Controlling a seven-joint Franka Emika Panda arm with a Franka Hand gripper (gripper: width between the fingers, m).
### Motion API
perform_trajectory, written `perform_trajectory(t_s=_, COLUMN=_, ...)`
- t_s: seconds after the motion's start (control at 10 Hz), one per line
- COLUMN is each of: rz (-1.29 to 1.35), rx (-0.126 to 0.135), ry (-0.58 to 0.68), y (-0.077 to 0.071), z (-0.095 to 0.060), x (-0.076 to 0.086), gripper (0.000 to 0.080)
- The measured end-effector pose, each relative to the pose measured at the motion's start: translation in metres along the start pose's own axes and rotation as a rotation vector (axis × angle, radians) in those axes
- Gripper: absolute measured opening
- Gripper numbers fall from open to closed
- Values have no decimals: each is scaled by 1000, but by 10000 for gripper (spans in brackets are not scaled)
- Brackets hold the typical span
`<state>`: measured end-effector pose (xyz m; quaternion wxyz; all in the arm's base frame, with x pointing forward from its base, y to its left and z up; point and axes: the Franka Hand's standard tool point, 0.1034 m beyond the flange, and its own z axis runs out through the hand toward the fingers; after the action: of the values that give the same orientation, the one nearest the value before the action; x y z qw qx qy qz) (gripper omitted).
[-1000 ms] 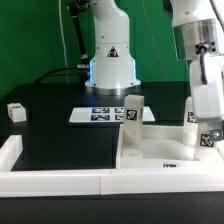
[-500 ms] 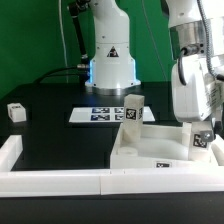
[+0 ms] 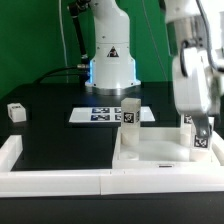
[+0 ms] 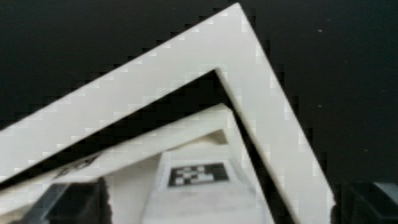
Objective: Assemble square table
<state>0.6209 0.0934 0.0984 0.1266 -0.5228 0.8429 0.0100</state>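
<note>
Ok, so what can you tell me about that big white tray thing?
The tray is white, plastic-looking, square, with a raised rim. It lies flat on the black table, open side up. One white leg with a black-and-white tag stands upright at its far corner on the exterior view's left. Two more tagged legs stand at its edge on the exterior view's right, under the robot arm.

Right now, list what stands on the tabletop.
Three upright tagged legs: one leg in plain view, one mostly hidden behind the arm, the nearest leg with its top behind the arm; whether the jaws hold it is hidden.
</note>
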Motion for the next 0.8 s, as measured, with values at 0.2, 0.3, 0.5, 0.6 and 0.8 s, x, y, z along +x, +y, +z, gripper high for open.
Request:
perform_trajectory(t_s=0.2, rz=-19, rx=18, ry=-5, y=-9, z=-17, x=12, gripper=648)
perform_trajectory(t_s=0.3, rz=-23, rx=15, ry=-2, y=-7, z=-13, x=11, gripper=648)
perform_trajectory(t_s=0.5, rz=-24, rx=14, ry=-1, y=-7, z=-13, x=12, gripper=649)
perform_trajectory(t_s=0.6, rz=-24, rx=14, ry=0, y=-7, z=-12, x=12, gripper=649)
perform_trajectory(t_s=0.8, rz=-24, rx=13, ry=1, y=-6, z=-12, x=12, gripper=649)
